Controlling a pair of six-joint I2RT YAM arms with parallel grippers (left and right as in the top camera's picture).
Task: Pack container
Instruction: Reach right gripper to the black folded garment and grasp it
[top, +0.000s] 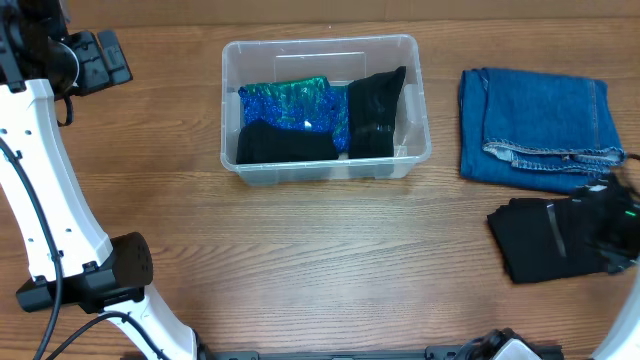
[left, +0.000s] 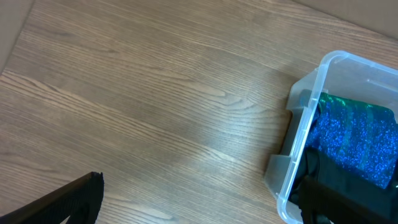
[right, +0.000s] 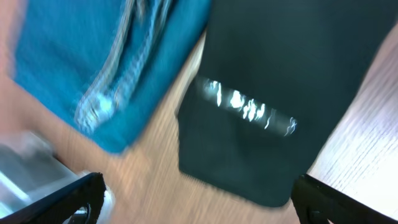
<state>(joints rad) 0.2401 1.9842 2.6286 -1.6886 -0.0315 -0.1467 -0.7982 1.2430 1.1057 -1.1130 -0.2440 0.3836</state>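
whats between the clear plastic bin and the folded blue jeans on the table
Nothing: in the overhead view, only a bare strip of wooden table separates the clear rectangular plastic bin from the folded blue denim jeans.

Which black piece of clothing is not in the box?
The black folded garment with the shiny stripe, on the table beside the jeans. The front black piece and the right black piece sit inside the container.
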